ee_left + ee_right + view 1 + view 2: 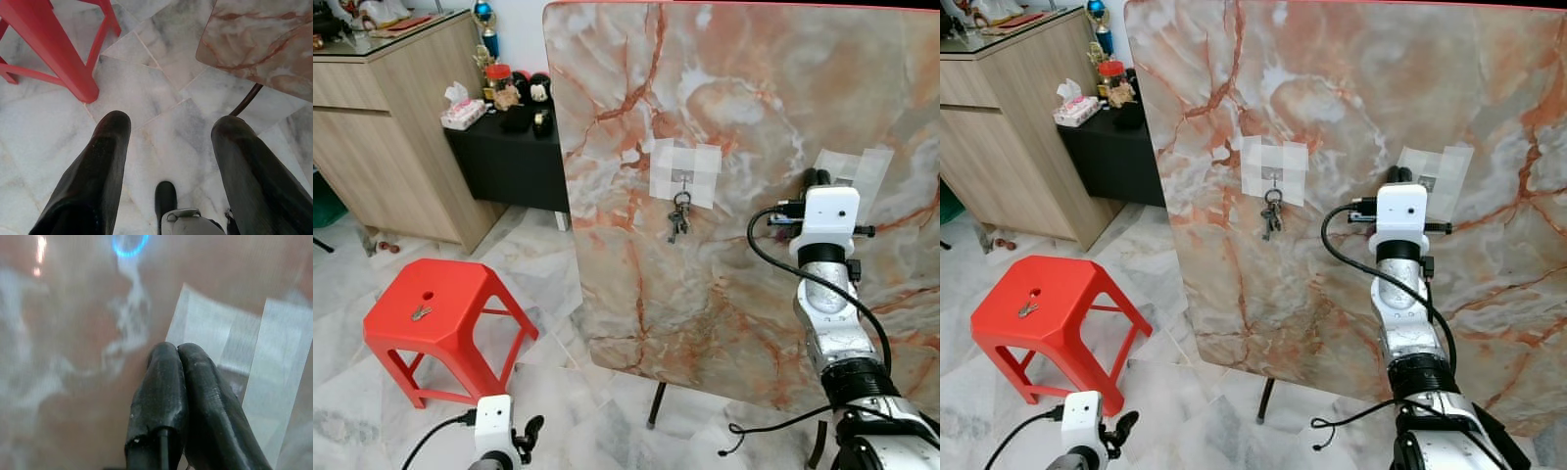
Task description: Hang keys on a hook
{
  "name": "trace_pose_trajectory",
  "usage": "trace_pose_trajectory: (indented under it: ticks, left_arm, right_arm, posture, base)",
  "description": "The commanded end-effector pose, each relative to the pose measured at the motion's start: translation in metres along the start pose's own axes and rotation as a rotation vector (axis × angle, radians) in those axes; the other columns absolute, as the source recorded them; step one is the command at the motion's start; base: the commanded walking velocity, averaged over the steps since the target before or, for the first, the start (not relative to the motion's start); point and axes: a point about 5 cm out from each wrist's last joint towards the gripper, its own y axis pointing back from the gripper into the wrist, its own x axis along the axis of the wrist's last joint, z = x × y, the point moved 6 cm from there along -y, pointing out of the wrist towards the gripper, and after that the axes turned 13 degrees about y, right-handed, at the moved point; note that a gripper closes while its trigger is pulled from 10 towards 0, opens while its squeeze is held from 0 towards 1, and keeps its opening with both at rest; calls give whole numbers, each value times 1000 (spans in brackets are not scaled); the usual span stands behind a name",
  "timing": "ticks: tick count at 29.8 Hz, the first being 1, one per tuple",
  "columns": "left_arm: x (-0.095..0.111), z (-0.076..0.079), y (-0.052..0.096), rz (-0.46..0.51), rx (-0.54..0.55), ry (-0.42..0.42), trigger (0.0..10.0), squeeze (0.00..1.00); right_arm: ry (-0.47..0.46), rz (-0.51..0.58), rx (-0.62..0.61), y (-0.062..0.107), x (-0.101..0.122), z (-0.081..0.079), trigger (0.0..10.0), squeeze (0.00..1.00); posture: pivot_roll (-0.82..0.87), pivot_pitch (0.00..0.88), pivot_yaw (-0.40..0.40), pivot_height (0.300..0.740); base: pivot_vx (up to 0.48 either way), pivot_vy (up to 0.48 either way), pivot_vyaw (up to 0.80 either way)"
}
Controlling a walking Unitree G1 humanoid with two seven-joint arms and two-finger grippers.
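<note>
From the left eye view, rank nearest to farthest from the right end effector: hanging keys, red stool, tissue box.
From the right end effector, at the taped patch on the marble board:
1. Hanging keys, just to its left.
2. Tissue box, far left, on the black table.
3. Red stool, lower left, on the floor.

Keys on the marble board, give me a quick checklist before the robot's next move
1. Keys hanging from the left taped hook on the marble board: ok.
2. Right gripper shut, holding nothing, at the right tape patch: ok.
3. Hook under the right tape patch free: cannot tell, gripper hides it.
4. Second key lying on the red stool, not hung: not ok.
5. Left gripper open, low over the floor beside the stool: ok.
</note>
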Motion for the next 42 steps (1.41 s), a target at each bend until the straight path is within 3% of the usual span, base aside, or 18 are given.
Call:
trace_pose_trajectory:
  ticks: [1, 15, 28, 36, 42]
  left_arm:
    - [-5, -6, 2, -26, 16, 3, 10000, 0]
    - [-15, -8, 3, -64, 33, 6, 10000, 0]
    - [-15, -11, 4, -76, 38, 8, 10000, 0]
    - [-15, -13, 4, -74, 39, 6, 10000, 0]
    - [-15, -12, 4, -74, 38, 5, 10000, 0]
  right_arm:
    - [8, -28, 12, 2, -7, -2, 10000, 0]
    - [22, -97, 40, 25, -30, -10, 10000, 0]
    - [66, -168, -24, 41, -49, 5, 10000, 0]
    - [4, -15, -157, 30, -7, 29, 10000, 0]
    - [-15, 43, -183, 26, 9, 36, 10000, 0]
  posture:
    - [7, 0, 11, 740]
    - [4, 0, 11, 740]
    - [0, 0, 10, 740]
    - [0, 0, 8, 740]
    - [-1, 0, 8, 740]
  base:
    - [0, 0, 0]
    - [0, 0, 0]
    - [0, 0, 0]
    - [0, 0, 0]
    - [0, 0, 0]
